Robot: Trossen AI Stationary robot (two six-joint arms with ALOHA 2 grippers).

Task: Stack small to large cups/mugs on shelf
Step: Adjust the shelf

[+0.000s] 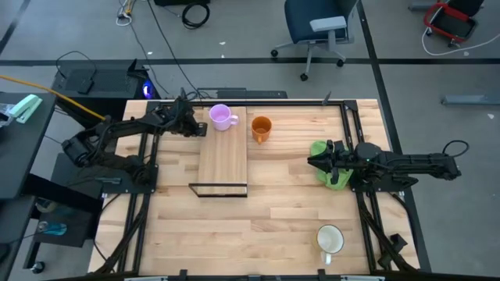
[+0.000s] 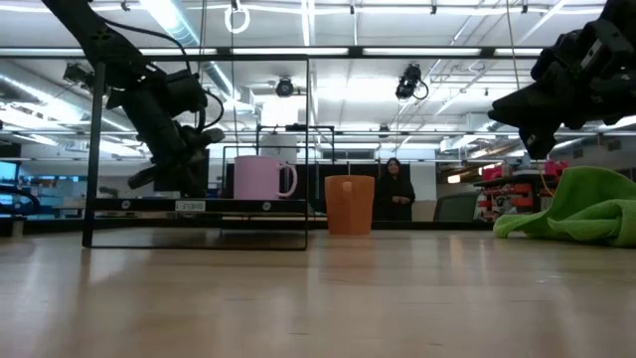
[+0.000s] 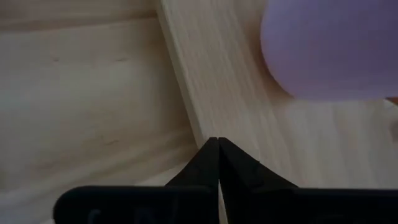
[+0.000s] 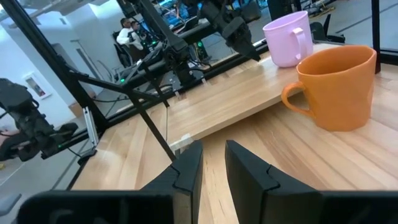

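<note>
Purple mug on shelf, orange mug beside

Desk is butcher-block wood, pale, smooth, matt; shelf is lighter smooth wood with thin black metal frame. Purple mug, orange mug and white mug look smooth, slightly glossy. Green cloth is soft, crumpled fabric.
</note>
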